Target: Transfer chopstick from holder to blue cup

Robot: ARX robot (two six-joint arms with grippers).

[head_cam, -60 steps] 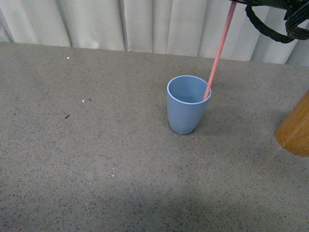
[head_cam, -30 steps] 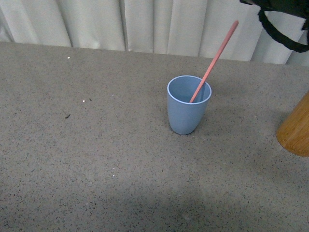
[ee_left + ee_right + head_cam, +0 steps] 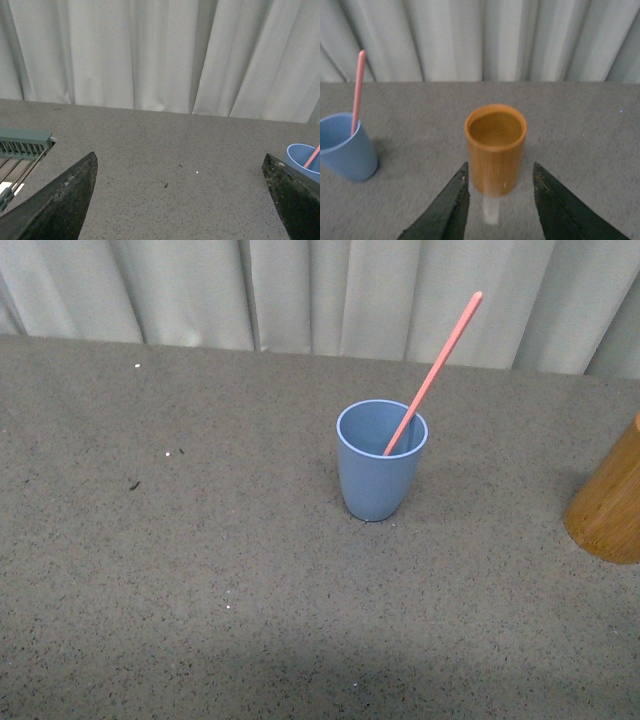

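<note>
Nearest, the right claw (image 3: 500, 200) hangs partly open and empty before the holder (image 3: 495, 147); the left claw (image 3: 180, 200) gapes wide over bare bench (image 3: 150, 150). Farther off, the chopstick (image 3: 431, 374) leans inside the blue cup (image 3: 378, 462), so any retreat should steer clear of that tilted stick.

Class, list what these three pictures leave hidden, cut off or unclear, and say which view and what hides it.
1. Chopstick's lower end: front view, hidden inside the blue cup.
2. Holder: front view, cut off by the right edge.
3. Holder's base: right wrist view, blurred, partly behind the right gripper.
4. Blue cup: left wrist view, mostly hidden behind the left gripper's finger.
5. Both arms: outside the front view.
</note>
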